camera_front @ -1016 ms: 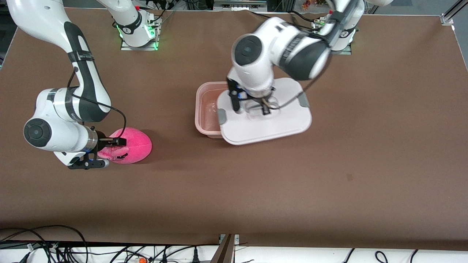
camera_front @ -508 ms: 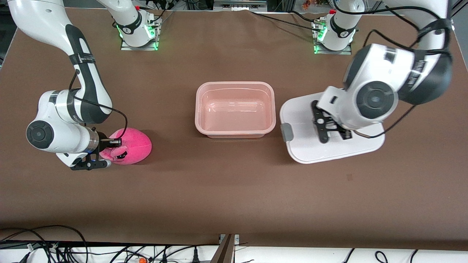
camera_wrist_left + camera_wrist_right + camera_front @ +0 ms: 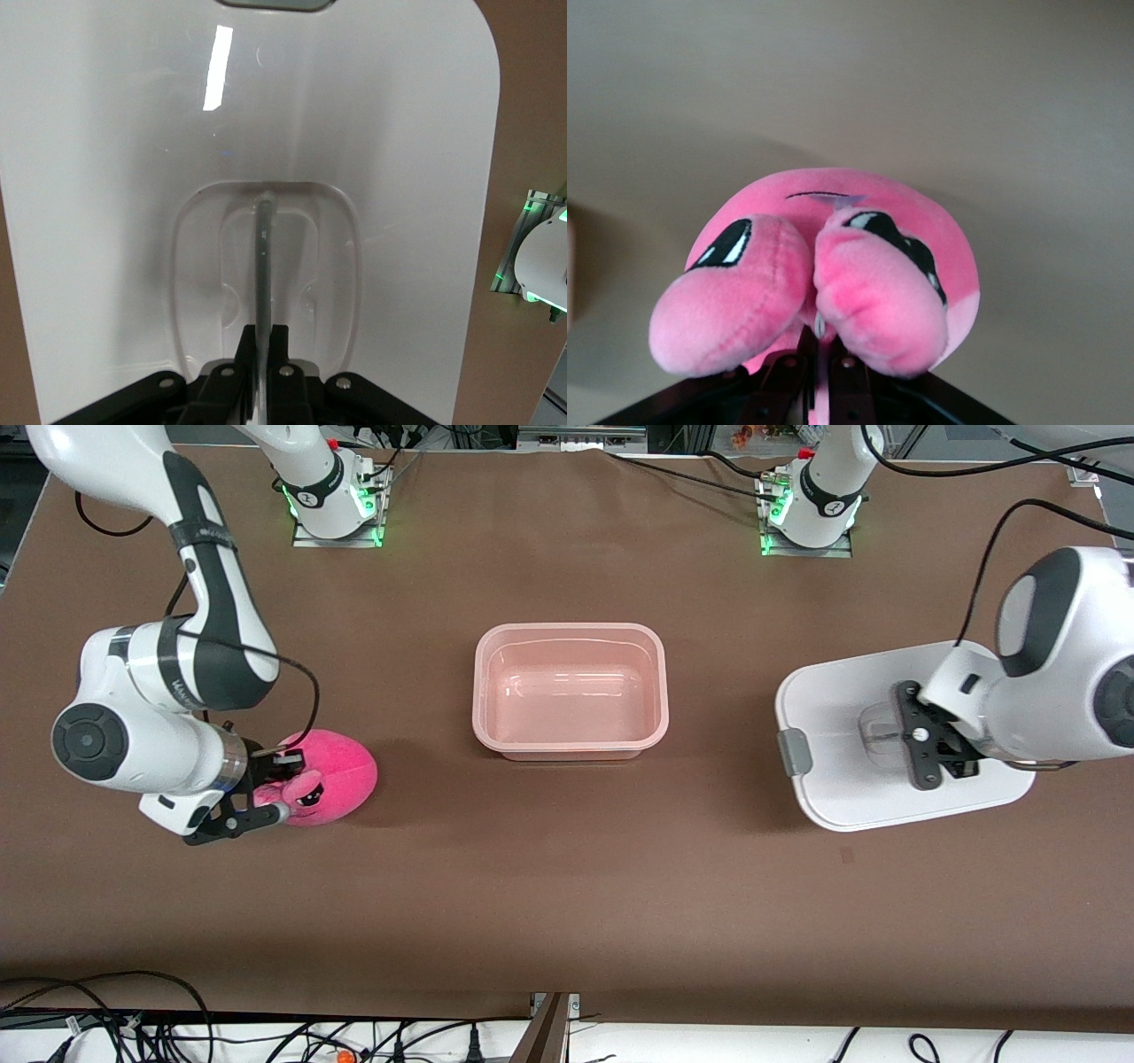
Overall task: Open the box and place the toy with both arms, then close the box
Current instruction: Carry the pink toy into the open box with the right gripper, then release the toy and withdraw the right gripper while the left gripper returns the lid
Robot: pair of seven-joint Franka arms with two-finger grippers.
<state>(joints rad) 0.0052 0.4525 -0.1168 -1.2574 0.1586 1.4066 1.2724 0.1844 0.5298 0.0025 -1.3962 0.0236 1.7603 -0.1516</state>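
Front view: translucent pale pink plastic tub (image 3: 570, 691) open at table centre. White lid with grey clips (image 3: 833, 726) held over left arm's end; left gripper (image 3: 926, 748) pinching clear recessed handle (image 3: 264, 257). Right gripper (image 3: 266, 793) clamped on hot-pink plush toy (image 3: 332, 775), toward right arm's end. Tub lies from toy toward table centre, slightly farther from camera; right arm nearer it.
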